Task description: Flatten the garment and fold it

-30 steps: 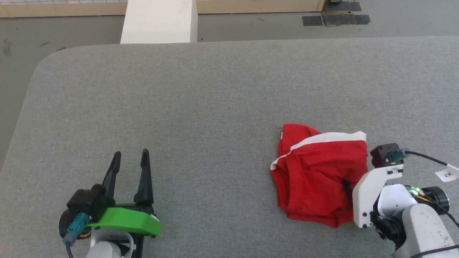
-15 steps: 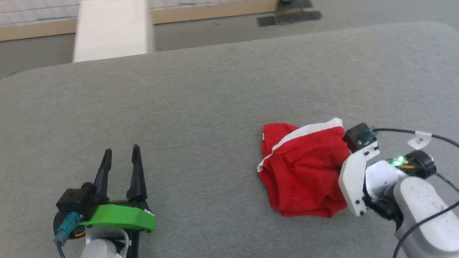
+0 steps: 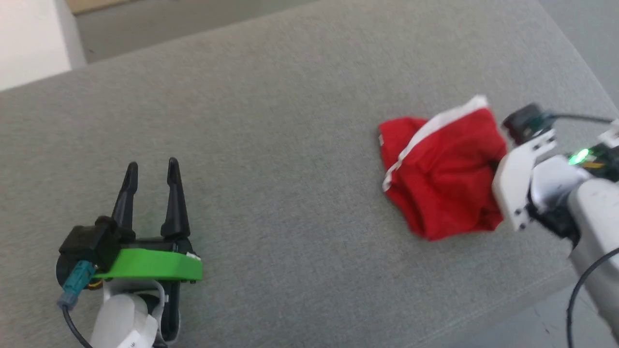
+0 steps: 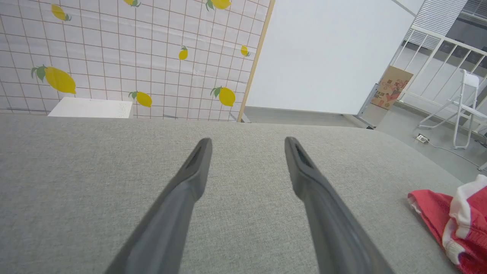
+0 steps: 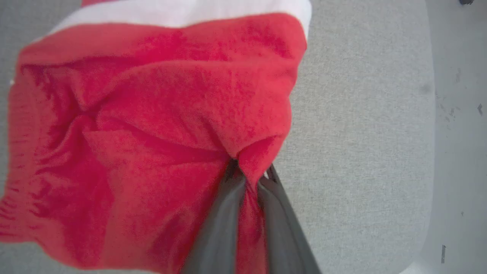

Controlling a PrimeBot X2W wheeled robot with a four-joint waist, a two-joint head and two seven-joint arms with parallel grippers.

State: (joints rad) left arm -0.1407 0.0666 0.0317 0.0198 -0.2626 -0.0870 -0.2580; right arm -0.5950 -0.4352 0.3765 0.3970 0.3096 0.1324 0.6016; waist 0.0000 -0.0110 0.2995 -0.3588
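Note:
The garment (image 3: 440, 169) is a bunched heap of bright red fabric with a white band along its far edge, lying on the right part of the grey table (image 3: 290, 121). My right gripper (image 5: 251, 169) is shut on a pinched fold at the garment's (image 5: 152, 114) near right side, and red cloth shows between the fingers. In the head view the white wrist bracket hides those fingers. My left gripper (image 3: 150, 166) stands open over bare table at the lower left, far from the cloth. In the left wrist view the left gripper (image 4: 247, 140) holds nothing, and the garment (image 4: 452, 217) lies at the right edge.
The table's right edge (image 3: 570, 53) and rounded front right corner run close to the garment, with grey floor beyond. A white box (image 3: 29, 43) stands past the far left edge. A folding chair (image 4: 466, 110) and a cardboard box (image 4: 392, 87) stand farther off.
The right gripper has shut on the garment's near right side and the cloth has bunched up toward it. The head camera has swung and tilted. The left gripper stays open but has moved and turned.

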